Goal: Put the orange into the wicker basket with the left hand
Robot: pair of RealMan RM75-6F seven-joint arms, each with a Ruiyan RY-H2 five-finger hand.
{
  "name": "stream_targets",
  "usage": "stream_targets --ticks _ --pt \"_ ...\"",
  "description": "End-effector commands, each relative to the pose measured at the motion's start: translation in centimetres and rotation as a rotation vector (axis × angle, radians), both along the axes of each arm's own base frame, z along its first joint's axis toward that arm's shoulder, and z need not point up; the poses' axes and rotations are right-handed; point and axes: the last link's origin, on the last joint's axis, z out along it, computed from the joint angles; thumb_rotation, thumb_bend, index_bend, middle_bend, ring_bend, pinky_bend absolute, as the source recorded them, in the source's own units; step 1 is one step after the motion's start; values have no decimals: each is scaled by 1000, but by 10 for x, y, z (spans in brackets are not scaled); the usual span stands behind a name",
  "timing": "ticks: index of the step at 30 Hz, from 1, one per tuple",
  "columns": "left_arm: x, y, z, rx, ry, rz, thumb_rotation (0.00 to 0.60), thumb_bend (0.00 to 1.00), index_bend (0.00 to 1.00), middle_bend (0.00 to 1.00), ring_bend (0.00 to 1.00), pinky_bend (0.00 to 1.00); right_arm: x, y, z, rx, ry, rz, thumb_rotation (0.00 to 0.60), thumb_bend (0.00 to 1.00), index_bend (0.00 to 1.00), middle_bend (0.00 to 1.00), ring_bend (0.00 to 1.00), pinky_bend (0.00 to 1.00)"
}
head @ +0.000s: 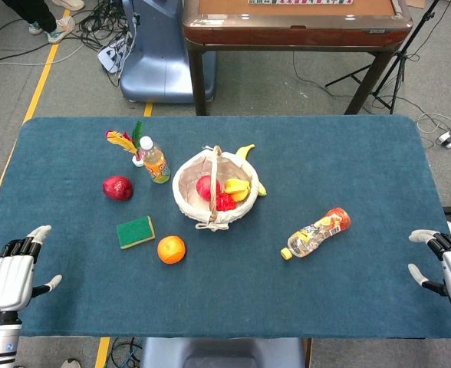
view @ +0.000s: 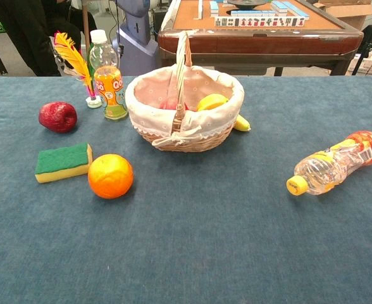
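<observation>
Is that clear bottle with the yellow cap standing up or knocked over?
Knocked over. The clear plastic bottle with the yellow cap lies on its side on the blue table.

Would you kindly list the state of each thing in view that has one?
Orange: loose on the table, beside the sponge.
Basket: upright, handle up, fruit inside.
Standing bottle: upright, capped, partly full.
Lying bottle: on its side, capped, nearly empty.
Apple: on the table, untouched.
Left hand: open, empty, at the table's near edge.
Right hand: open, empty.
</observation>
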Motion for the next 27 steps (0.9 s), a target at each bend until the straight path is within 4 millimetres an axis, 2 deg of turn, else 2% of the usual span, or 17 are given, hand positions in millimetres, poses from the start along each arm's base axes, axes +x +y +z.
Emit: stream_targets --ticks 1,12,16,23,27 --pt "-1 -1 1 3 -1 3 600 115 166 179 267 198 0 0 0 2 1 0 600 263 359 326 298 419" --pt "0 -2 2 10 -11 -12 600 115 166 179 266 198 0 1 2 -4 2 3 600 263 359 326 298 419" --pt "7 3 5 -7 -19 -70 600 115 166 179 266 192 2 0 8 -25 10 9 600 263 359 326 298 419" --pt "20 21 0 -195 -63 -250 600 115 183 179 266 179 6 -3 13 -45 20 19 600 264 359 326 298 419" --pt "32 32 -11 -306 -46 -367 600 115 187 179 264 179 6 -4 12 -41 21 17 600 263 359 326 298 419"
